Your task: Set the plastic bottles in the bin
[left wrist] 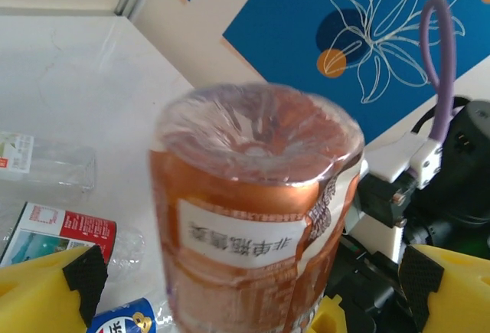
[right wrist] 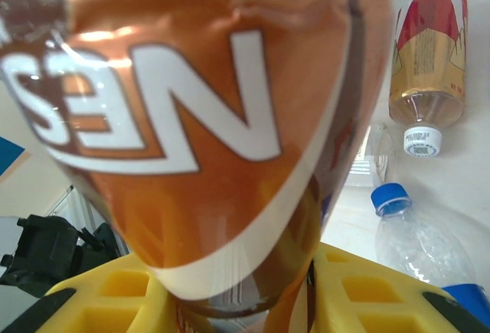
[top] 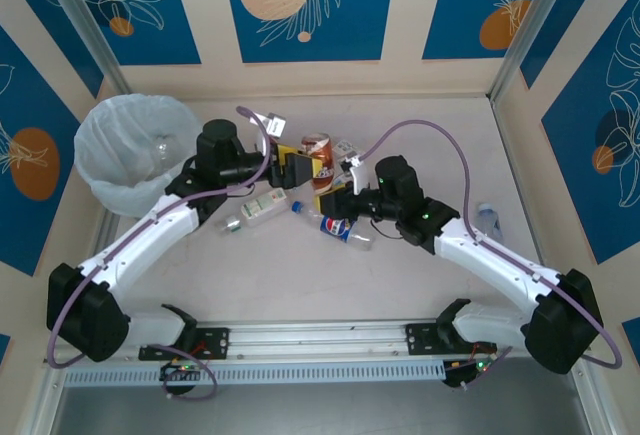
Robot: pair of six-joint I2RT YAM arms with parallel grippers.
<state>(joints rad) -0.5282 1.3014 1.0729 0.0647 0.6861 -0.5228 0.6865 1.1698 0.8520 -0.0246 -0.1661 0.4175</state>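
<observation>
Bottle (left wrist: 256, 218) is cylindrical, sleeved in glossy brown film.

My left claw (top: 296, 167) stands wide open over the middle of the worktop (top: 400, 285), facing the brown bottle (top: 318, 151). My right claw (top: 333, 191) pinches that bottle from the other side. Just nearer to me lie a green-and-white bottle (top: 262, 209) and a blue-labelled bottle (top: 345, 229), with the cap of the second close to the base of the first. Another clear bottle (top: 487, 217) lies by the right wall. The bin (top: 110, 190), lined with a white bag, sits in the far left corner beside my left arm.
</observation>
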